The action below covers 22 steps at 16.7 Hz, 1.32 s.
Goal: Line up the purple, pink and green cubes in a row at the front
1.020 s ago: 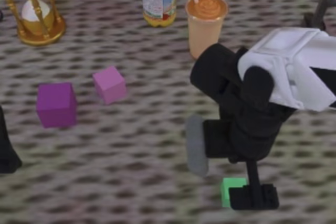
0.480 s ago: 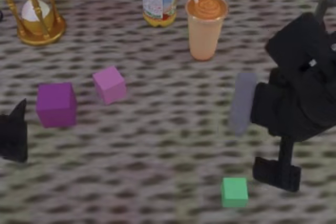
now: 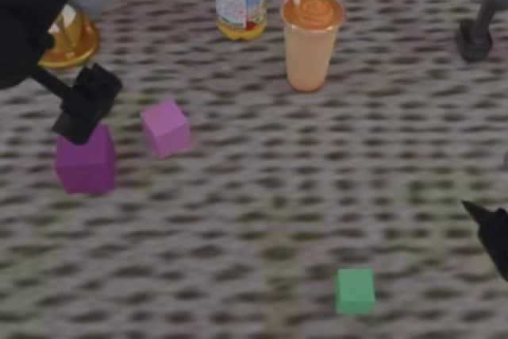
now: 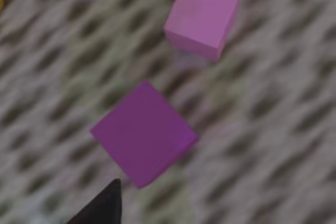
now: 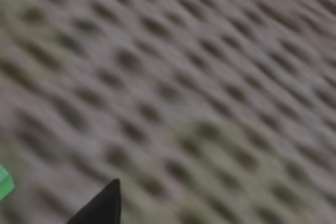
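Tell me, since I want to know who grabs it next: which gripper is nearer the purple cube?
Left. The left gripper hangs right over the purple cube, at its back edge. The right gripper sits far off at the table's right edge.

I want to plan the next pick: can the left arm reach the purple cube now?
Probably yes: the left gripper hangs over the purple cube, nothing covers its top, and the pink cube stands apart.

The purple cube's (image 3: 85, 163) upper edge is covered by the left hand (image 3: 83, 105) from above. The right hand (image 3: 494, 232) is cut off at the edge. Only a corner of the green cube (image 5: 4, 181) is caught by the right wrist view.
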### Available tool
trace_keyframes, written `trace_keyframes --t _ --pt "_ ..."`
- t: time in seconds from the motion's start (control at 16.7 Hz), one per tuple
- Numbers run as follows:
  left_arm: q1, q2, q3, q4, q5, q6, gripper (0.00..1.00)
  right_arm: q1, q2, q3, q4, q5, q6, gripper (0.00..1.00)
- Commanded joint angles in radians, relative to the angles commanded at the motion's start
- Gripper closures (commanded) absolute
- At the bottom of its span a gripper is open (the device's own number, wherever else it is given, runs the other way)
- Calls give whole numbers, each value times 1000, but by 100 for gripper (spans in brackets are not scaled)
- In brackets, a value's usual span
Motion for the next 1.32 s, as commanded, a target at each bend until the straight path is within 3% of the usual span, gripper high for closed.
trace_keyframes --t 0.3,0.66,0.96,1.32 --pt "-52 495 408 -247 -14 137 0 -164 -379 -290 202 6 181 0" --pt "-65 888 741 -371 -52 253 0 -298 -689 -524 398 37 341 0" --pt "-56 1050 888 -379 -78 300 0 -352 -835 -612 493 60 415 0" --pt "-59 1061 896 -377 -80 303 0 -356 -849 -619 502 63 421 0"
